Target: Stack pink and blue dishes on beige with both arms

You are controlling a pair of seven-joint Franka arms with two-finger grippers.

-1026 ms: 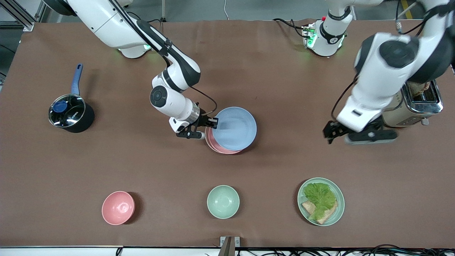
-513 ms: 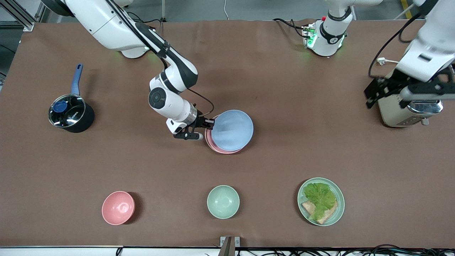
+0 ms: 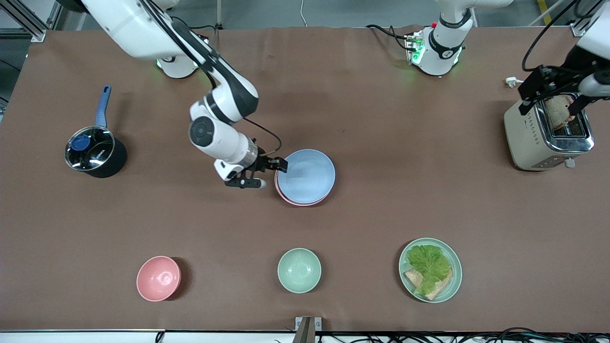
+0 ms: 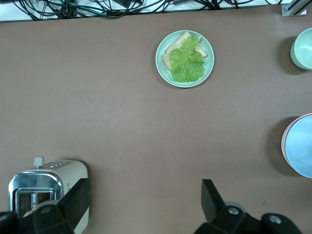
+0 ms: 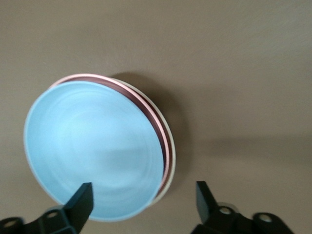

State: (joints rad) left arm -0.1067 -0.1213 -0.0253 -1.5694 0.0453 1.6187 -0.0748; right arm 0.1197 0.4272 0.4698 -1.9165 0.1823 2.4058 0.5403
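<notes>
Since a second ago the left arm has pulled up and back from just in front of the toaster to over it, and the blue plate (image 3: 306,176) has slid in and settled more squarely over the stack. Right arm backed off a bit too.

Bench (image 3: 381,214): brown, plates sit mid-bench, between the two bases and the row of bowls nearer the camera.

Stack: blue plate on top, pink plate (image 5: 157,124) under it, beige plate (image 5: 170,146) at the bottom. Only thin rims of pink and beige show in the right wrist view. Blue sits slightly off-centre, toward the left arm's end. All three are round, shallow, matte and the same size.

Handling, my guess: stiff, light, smooth and a bit slippery, could chip if dropped. Best taken by pinching the rim edge, one finger inside and one under.

Right gripper (image 3: 267,167) is at the blue plate's rim on the right arm's side, low. In the right wrist view the fingers (image 5: 80,202) are apart, one overlapping the blue rim, not clamped. Looks like release just done.

Left gripper (image 3: 553,90) hangs over the toaster, fingers (image 4: 212,200) wide apart, holding nothing, waiting.

Stacking looks essentially finished.
</notes>
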